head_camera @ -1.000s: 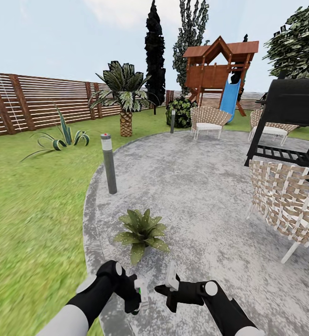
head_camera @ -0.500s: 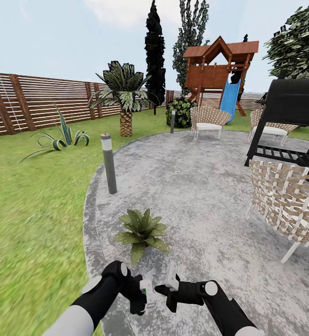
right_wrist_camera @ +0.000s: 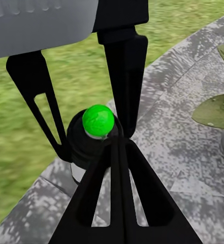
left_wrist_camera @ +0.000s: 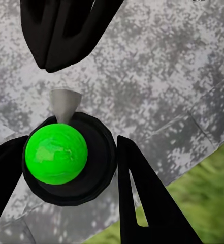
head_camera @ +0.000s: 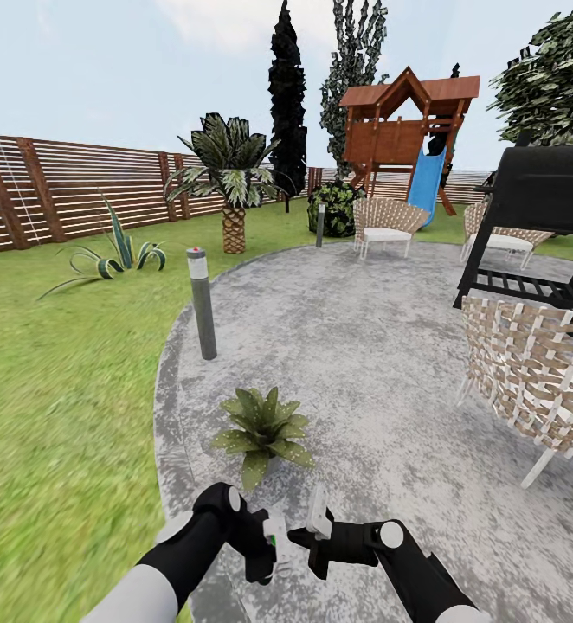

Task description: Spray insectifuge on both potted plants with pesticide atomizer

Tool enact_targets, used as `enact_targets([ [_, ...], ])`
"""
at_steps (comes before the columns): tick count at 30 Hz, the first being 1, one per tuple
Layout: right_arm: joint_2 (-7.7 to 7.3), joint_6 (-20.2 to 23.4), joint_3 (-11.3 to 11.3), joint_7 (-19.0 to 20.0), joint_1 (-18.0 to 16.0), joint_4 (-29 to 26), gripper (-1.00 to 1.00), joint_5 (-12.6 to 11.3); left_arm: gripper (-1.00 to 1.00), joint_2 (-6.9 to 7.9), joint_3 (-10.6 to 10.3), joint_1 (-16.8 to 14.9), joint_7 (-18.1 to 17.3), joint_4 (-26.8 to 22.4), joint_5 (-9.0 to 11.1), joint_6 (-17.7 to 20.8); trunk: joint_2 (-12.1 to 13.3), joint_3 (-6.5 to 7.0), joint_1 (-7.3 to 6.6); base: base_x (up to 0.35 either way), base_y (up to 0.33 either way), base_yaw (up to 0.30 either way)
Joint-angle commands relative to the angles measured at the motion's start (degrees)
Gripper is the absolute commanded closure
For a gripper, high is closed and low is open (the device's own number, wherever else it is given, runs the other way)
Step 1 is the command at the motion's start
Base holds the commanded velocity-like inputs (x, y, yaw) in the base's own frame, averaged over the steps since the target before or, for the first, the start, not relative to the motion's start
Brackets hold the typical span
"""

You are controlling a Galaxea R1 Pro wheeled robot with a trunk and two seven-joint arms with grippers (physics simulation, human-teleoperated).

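Observation:
My left gripper (head_camera: 275, 543) is shut on the pesticide atomizer (head_camera: 272, 538), a small dark bottle with a bright green cap (left_wrist_camera: 56, 152) and a grey nozzle. The bottle sits between the left fingers (left_wrist_camera: 137, 193). My right gripper (head_camera: 318, 522) hovers just beside it, its fingers (right_wrist_camera: 117, 168) pressed together on nothing, and the atomizer (right_wrist_camera: 97, 121) lies right beyond their tips. One potted plant (head_camera: 263, 430), a speckled green rosette, stands on the grey patio (head_camera: 364, 346) a short way ahead of both grippers. The second potted plant is out of view.
A grey bollard light (head_camera: 202, 303) stands at the patio's left edge, with lawn (head_camera: 53, 389) and a slat fence (head_camera: 61, 186) beyond. A wicker chair (head_camera: 529, 381) and black grill (head_camera: 537, 216) are at right. A palm (head_camera: 232, 173), a striped spiky plant (head_camera: 118, 255) and a playset (head_camera: 408, 130) stand far off.
My left gripper has carried the atomizer a little to the right, closer to the right gripper. The right arm and the camera have stayed still.

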Motion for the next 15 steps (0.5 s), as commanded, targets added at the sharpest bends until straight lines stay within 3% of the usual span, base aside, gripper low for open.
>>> enact_targets([
  [1, 0.0, -0.3, -0.1, 0.0, 0.0, -0.1, 1.0, 0.5, 1.0, -0.07, -0.1, 0.0, -0.3, -0.1, -0.1, 0.6, 0.0, -0.06, -0.01, 0.0, 0.0, 0.0],
  [15, -0.03, -0.3, -0.1, 0.0, 0.0, -0.1, 1.0, 0.5, 1.0, -0.31, -0.1, 0.0, -0.3, -0.2, 0.4, 0.5, 0.0, -0.06, -0.01, 0.0, 0.0, 0.0],
])
